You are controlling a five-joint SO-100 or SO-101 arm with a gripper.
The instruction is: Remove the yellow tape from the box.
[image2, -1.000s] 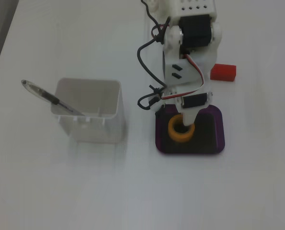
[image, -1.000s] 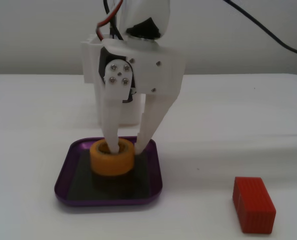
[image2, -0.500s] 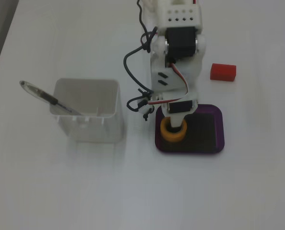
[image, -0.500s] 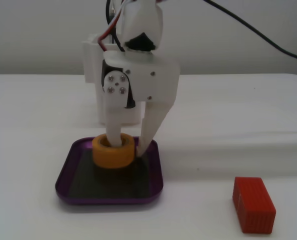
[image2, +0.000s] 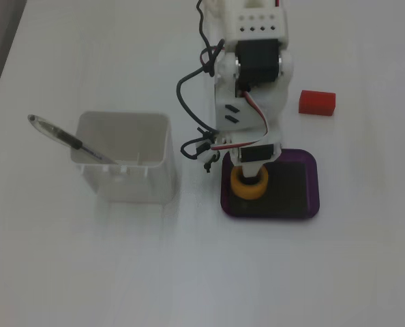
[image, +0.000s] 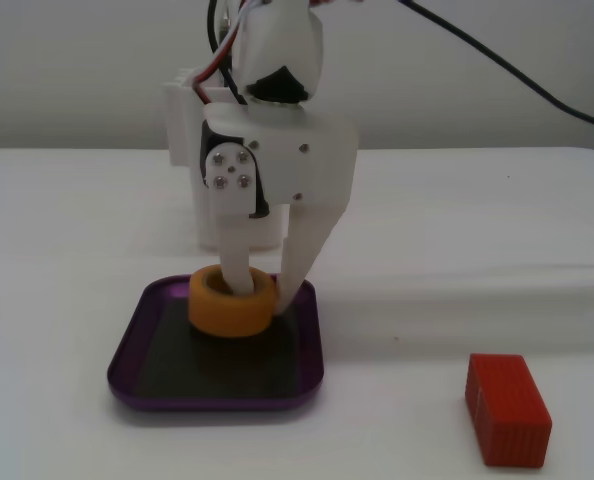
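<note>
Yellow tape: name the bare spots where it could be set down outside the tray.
Bare table lies below the purple tray and white container, and right of the tray beneath the red block. Crowded: the strip between container and tray, under the cables.

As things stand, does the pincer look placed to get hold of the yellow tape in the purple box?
Probably yes. The pincer is down in the box, one finger in the yellow tape's hollow core and the other outside its wall. Nothing blocks it.
</note>
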